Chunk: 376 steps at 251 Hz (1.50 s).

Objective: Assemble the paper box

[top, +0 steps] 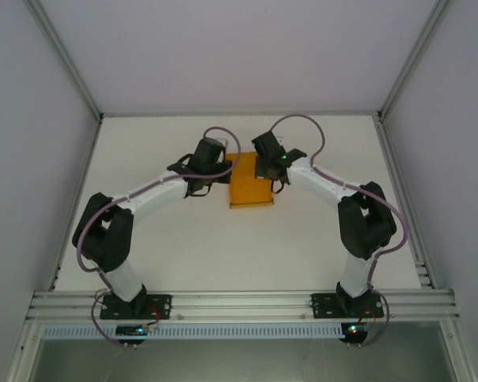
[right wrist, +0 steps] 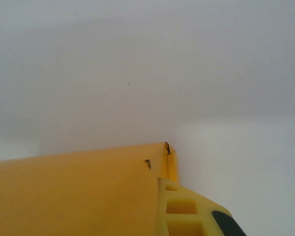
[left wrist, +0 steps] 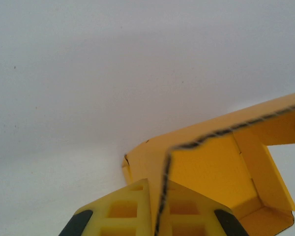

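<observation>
White table [top: 223, 255] inside a pale-walled enclosure, and the paper box [top: 251, 191] lies mid-table toward the far side, with an arm on either flank. It's only partly formed. The left wrist view shows card walls standing up around an open inside, with flaps not yet tucked, so I'd call this the folding stage and well short of finished.

The left gripper [top: 223, 177] is at the box's left side, jaws clenched on a raised wall, the raw card edge running straight between its yellow fingers [left wrist: 123, 211]. The right gripper [top: 269, 179] is at the right side. One finger [right wrist: 187, 206] presses flush against a panel and the other is hidden behind card, so it reads as clamped on the box too.

Next move, in my judgement: one arm holds steady while the other swings its panel round and seats a tab — gently, because thin card creases easily.
</observation>
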{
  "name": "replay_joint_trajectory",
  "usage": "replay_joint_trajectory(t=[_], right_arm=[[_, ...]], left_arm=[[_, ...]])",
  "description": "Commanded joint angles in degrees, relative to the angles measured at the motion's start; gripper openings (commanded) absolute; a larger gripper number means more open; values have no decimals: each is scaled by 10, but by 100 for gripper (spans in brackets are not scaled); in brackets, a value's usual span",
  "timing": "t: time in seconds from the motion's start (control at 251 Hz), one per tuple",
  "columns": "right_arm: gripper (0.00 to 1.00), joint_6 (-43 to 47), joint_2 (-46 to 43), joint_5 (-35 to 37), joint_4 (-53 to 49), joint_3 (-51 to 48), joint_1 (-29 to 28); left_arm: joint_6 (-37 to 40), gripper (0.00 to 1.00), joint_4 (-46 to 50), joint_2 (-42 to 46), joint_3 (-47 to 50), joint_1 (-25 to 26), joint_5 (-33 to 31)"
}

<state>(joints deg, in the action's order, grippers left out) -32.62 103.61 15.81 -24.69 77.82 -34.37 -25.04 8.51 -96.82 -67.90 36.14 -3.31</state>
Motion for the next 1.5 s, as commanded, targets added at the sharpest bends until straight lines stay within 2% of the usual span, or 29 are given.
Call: replay_joint_trajectory(t=[0.0, 0.259, 0.471, 0.67, 0.842, 0.986, 1.241, 1.497], right_arm=[[0, -38, -26, -16, 126, -55, -36], [0, -32, -44, 49, 181, -126, -69], [0, -41, -44, 50, 180, -135, -77], [0, -41, -48, 61, 177, -132, -80], [0, -16, -66, 71, 249, -208, -89], [0, 17, -92, 106, 356, -312, -109], [0, 78, -81, 77, 522, -409, -122], [0, 106, -86, 95, 536, -428, -133]], left_arm=[[-35, 0, -58, 14, 31, 23, 51], [-73, 0, -99, 14, 67, 39, 71], [-107, 0, -138, 19, 85, 43, 106], [-102, 0, -118, 11, 57, 44, 96], [-92, 0, -120, 25, 120, 44, 71], [-86, 0, -146, 57, 203, 52, 67], [-88, 0, -141, 82, 254, 68, 31], [-96, 1, -98, 115, 257, 70, 4]])
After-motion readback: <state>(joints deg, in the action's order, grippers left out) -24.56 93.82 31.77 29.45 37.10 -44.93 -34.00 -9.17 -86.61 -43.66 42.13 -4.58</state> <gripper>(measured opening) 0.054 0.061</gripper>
